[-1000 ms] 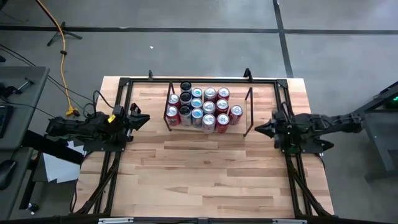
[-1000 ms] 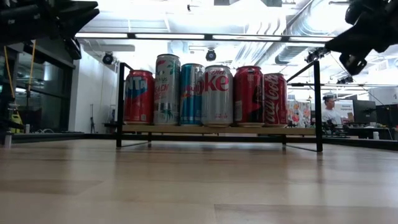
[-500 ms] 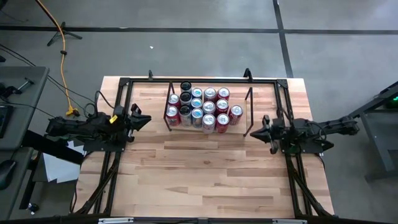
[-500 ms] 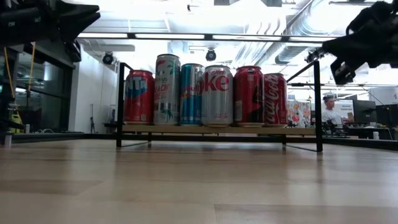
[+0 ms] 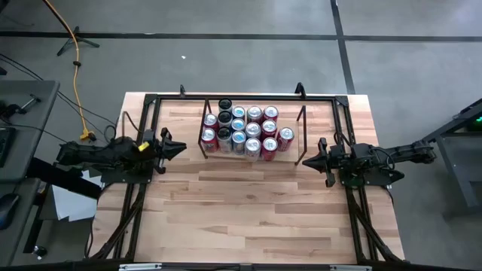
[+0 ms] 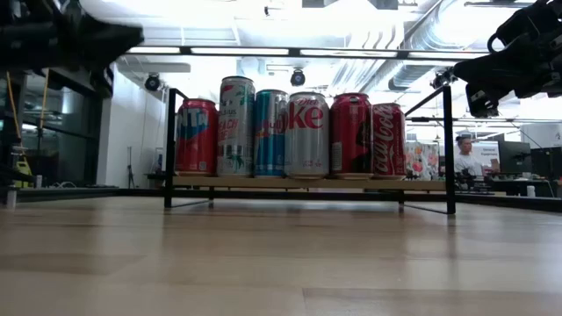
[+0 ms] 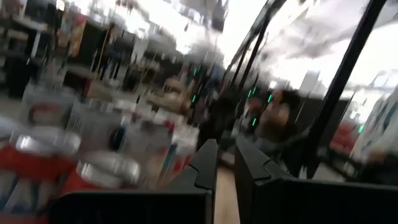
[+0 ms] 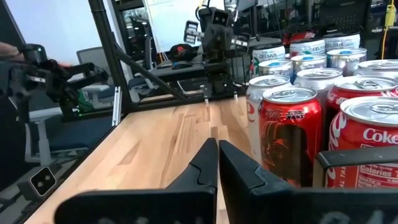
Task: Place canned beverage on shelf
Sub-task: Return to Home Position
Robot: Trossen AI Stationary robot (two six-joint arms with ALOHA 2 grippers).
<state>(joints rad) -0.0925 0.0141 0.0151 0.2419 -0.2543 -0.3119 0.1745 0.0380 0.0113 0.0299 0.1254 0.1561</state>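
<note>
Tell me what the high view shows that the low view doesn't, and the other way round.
Only the high view: the whole wooden table, the cans seen from the top in rows, and the left pincer and right pincer off either end of the shelf, clear of it. Only the low view: the cans' side labels, the gap under the shelf, and the room behind, with a person at far right. Both: the shelf loaded with cans, and the two dark arms.
</note>
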